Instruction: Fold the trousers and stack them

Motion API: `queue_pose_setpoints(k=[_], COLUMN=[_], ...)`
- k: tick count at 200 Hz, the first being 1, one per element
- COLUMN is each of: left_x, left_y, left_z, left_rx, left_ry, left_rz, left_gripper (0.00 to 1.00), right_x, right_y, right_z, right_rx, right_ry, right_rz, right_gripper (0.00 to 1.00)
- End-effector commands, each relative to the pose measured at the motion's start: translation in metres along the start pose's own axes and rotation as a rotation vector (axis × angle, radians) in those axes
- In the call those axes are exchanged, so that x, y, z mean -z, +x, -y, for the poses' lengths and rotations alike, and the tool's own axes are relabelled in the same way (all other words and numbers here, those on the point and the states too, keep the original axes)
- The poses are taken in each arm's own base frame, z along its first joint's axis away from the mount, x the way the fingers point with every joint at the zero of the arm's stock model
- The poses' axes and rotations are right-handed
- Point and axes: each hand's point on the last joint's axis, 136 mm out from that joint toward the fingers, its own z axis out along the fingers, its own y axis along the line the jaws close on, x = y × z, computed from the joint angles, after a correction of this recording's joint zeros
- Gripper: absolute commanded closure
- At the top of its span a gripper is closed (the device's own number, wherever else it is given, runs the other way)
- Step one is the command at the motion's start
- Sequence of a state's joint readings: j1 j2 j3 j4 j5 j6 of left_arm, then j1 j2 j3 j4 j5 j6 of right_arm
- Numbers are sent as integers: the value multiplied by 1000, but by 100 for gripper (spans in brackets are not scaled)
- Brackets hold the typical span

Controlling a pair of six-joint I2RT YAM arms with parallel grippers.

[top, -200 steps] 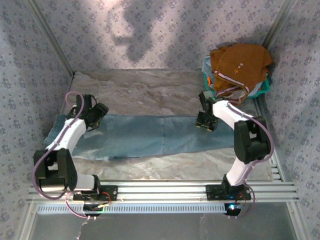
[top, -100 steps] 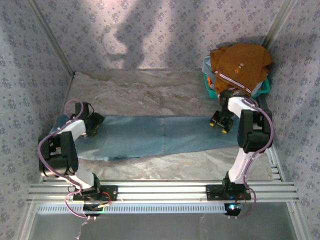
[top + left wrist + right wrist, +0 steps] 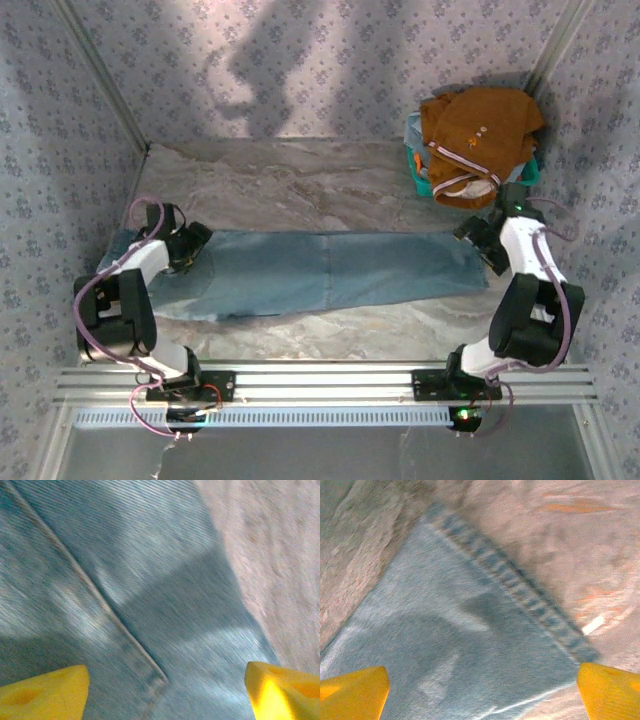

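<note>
Within 1 second my right gripper (image 3: 479,239) had swung out to the hem and my left gripper (image 3: 190,243) to the waist of the trousers (image 3: 320,270), laid flat across the table (image 3: 300,180), both grippers' fingers spread wide, so I judged the fold ready to begin.

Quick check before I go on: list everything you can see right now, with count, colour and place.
jeans: one, light blue, flat lengthwise across the table
top: one, orange-brown with white striped trim, heaped on the basket
basket: one, teal, far right corner
table: one, marbled grey-beige, under the jeans
walls: pale patterned, on three sides
rail: one, silver, near edge, carrying both arm bases
left claw: one, yellow-tipped, open, over the jeans' left end
right claw: one, yellow-tipped, open, over the hem corner at the right end
</note>
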State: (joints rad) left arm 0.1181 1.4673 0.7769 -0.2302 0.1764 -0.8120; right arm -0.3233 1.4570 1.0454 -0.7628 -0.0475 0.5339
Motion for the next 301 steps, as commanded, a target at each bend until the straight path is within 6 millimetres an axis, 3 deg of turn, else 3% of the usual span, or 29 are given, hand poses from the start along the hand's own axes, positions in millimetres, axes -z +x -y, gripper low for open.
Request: queue_pose_setpoints(k=[1,15,48,64,72,90,116,139,180,216,236,273,301], left_x=[21,27,38,40,40,40,42,44,48,55,58,64,63], left_y=[10,20,33,35,36,38,40,40,34,31,32,29,24], left_z=[23,24,18,14,13,12,9,8,17,23,24,24,17], left_rx=[-55,-63,-64,-72,-76,-80,-83,-87,-61,-72,-67,-71,-70], left_ry=[78,98,128,120,116,115,109,111,124,131,135,127,80], left_rz=[-15,-30,-33,-29,-32,-41,-40,-34,-24,-15,-16,-1,13], left_gripper=[18,18,18,18,18,18,18,18,19,19,19,19,19], right_x=[-20,-34,-67,-78,-83,-88,-77,-55,11,44,58,95,126], right_y=[14,16,32,34,35,36,28,24,46,62,69,90,124], right_z=[27,35,30,27,29,30,24,6,-46,-48,-63,-120,-180], right_rx=[-71,-106,-122,-115,-119,-121,-97,-40,170,174,218,366,513], right_ry=[14,18,-5,-1,14,19,-4,-60,-130,-126,-171,-272,-361], right_rz=[-88,-111,-213,-235,-251,-262,-202,-136,-15,51,71,114,129], right_gripper=[1,4,15,26,34,63,99,100,100,100,100,100,100])
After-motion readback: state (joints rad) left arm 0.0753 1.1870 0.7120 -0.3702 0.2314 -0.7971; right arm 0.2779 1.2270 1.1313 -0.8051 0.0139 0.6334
